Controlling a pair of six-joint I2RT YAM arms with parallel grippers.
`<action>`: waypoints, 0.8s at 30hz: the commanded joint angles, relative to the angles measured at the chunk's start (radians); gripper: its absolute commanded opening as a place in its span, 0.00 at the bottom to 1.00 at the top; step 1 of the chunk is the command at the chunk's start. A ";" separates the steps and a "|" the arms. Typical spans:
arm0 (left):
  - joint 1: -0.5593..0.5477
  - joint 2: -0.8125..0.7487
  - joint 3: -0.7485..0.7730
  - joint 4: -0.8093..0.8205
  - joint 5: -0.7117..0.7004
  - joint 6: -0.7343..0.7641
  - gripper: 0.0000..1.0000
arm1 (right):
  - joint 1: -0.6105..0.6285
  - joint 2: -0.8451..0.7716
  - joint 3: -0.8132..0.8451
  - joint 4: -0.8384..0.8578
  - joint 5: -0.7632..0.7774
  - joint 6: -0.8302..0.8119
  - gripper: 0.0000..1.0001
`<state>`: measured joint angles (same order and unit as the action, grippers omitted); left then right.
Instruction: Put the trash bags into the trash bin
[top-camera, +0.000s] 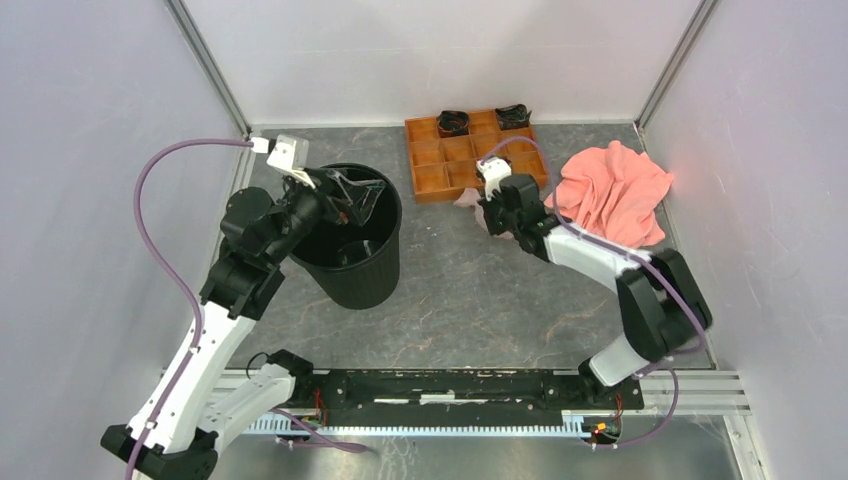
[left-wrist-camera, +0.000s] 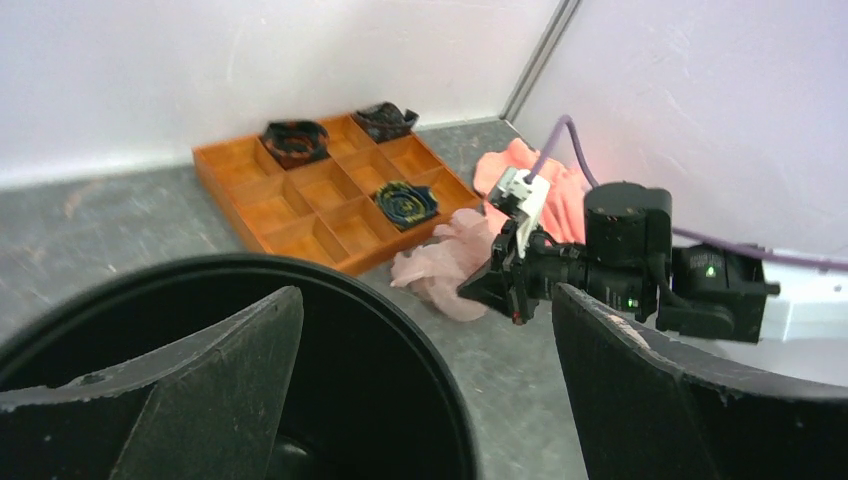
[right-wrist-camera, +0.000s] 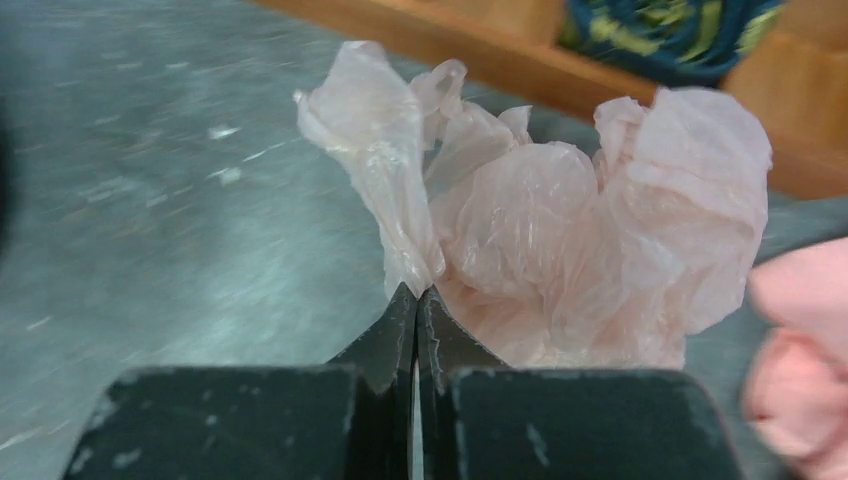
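Top view — left arm: rises along the left of the frame and bends at the elbow; the left gripper (top-camera: 352, 200) hangs over the mouth of the trash bin (top-camera: 365, 280), fingers spread wide.
Top view — right arm: folds in from the lower right toward the centre; the right gripper (top-camera: 487, 215) sits low over the table (top-camera: 470, 300), just below the orange tray (top-camera: 440, 180).
Top view — trash bag (top-camera: 466, 197): a small pale pink crumple at the right gripper's tip, beside the tray's lower edge and well right of the bin; the salmon cloth (top-camera: 610, 190) lies further right.
Left wrist view — hand: two dark fingers stand far apart along the lower edge, the bin's rim curving between them.
Left wrist view — bag: centre of frame, on the table beyond the rim, between the tray and the right gripper, whose tip meets it.
Right wrist view — hand: jaws pressed together at lower centre, pinching a twisted fold of the bag.
Right wrist view — bag: bunched directly beyond the fingertips, filling the centre; tray edge across the top, cloth at the lower right corner.
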<state>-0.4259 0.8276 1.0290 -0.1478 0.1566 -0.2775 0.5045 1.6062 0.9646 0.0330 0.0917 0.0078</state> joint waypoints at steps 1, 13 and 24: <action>-0.001 -0.020 0.101 -0.143 0.081 -0.263 1.00 | 0.020 -0.253 -0.187 0.045 -0.338 0.169 0.00; -0.139 0.009 0.120 -0.213 0.229 -0.357 1.00 | 0.149 -0.565 -0.432 -0.147 -0.256 0.212 0.00; -0.717 0.375 0.296 -0.324 -0.537 -0.313 1.00 | 0.149 -0.893 -0.491 -0.313 0.117 0.297 0.00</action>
<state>-1.0939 1.1595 1.2881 -0.4358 -0.0757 -0.5907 0.6537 0.8242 0.4599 -0.2054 0.0013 0.2520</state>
